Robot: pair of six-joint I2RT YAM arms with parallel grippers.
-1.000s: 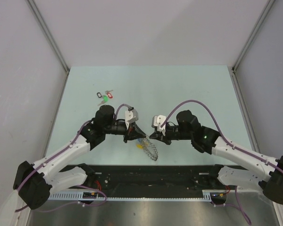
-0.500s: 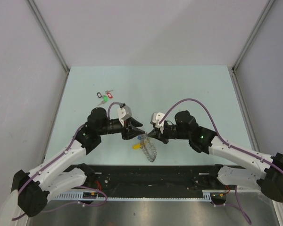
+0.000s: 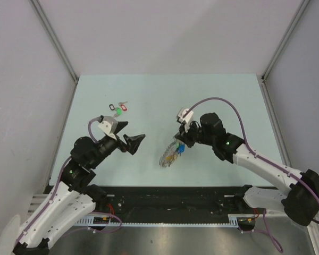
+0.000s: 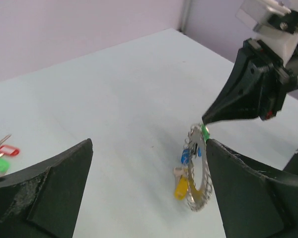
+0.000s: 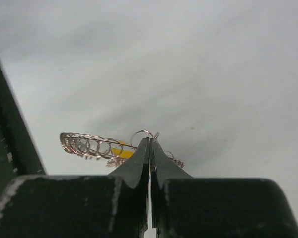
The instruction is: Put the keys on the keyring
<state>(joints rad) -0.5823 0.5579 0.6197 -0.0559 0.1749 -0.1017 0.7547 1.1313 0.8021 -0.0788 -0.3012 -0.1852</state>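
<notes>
Your work surface is a pale mint-green flat table top. At its far left lies a small bunch of silver keys with black, red and green plastic tags, flat on the surface and well apart from anything else. Near the middle, a large grey ring of coiled wire hangs tilted on edge from your right gripper, with a blue plastic tag and a yellow plastic tag hanging at it. You cannot tell whether its lower rim touches the table.

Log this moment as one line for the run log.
left pincer: open, empty | right pincer: shut on keyring | blue-tagged key, green-tagged key, yellow tag: hanging at keyring
</notes>
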